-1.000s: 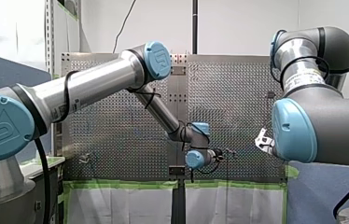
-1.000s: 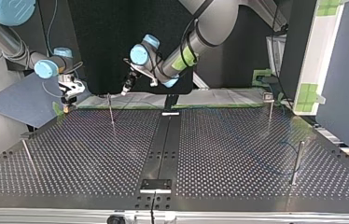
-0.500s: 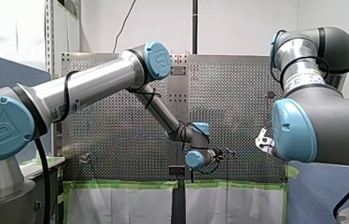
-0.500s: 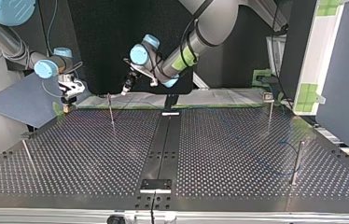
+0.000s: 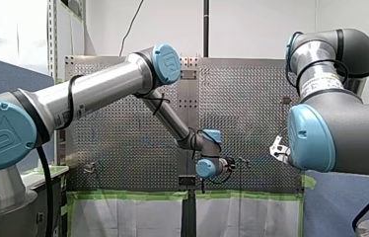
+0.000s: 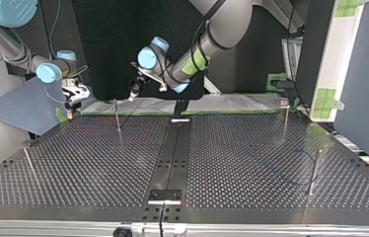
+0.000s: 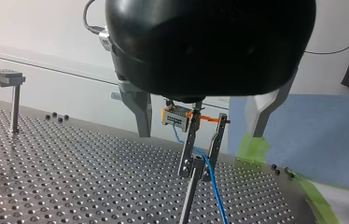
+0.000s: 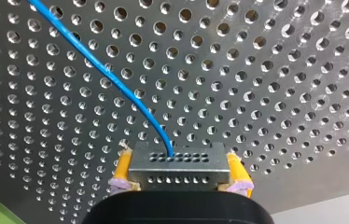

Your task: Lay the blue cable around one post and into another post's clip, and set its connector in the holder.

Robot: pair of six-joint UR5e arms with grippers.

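Across the top view from left to right, the perforated table (image 6: 98, 163) stretches wide, with thin posts near its corners and open room over its middle. At the far left corner my right arm enters from above with its wrist bent down, and my right gripper (image 6: 70, 112) hangs just over the table's edge. The right wrist view shows its yellow pads (image 8: 122, 170) clamped on both sides of the grey connector (image 8: 177, 161), with the blue cable (image 8: 102, 77) running out of it across the holes. Just to the right stands the clip post (image 6: 117, 116). My left arm reaches past the middle, forearm slanting down, and my left gripper (image 6: 133, 94) points at the post's top from close by. In the left wrist view its metal fingers (image 7: 140, 109) are spread wide and grasp nothing; the forked clip (image 7: 203, 149) stands ahead between them, and the cable appears to pass between its prongs. Farther right a dark strip (image 6: 175, 148) divides the table. Beyond it stand the far right post (image 6: 285, 116) and the near right post (image 6: 313, 170), beside which a faint blue line curves; I cannot tell whether it wraps the post
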